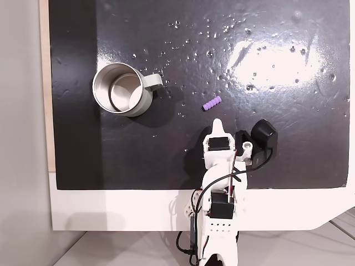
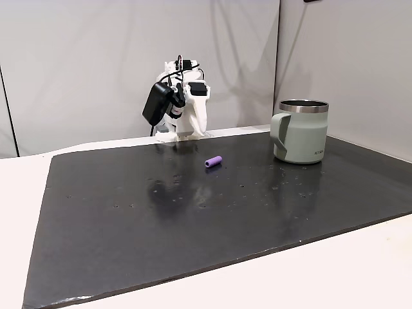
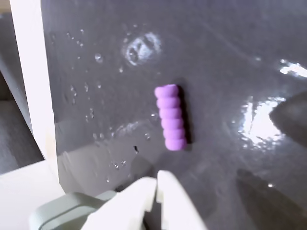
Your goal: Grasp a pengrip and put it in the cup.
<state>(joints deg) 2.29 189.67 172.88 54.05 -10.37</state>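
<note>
So the pengrip [image 1: 211,103] is just lying on its side on the dark mat [image 1: 166,160] covering the bench, out in the open, well apart from the cup [image 1: 122,88]. The cup stands upright nearer the mat's left edge in the top-down fixed view, handle pointing toward the pengrip. The gripper [image 3: 157,179] sits near the pengrip, not touching it, and its white fingers [image 3: 136,194] look clenched together with nothing between them.
</note>
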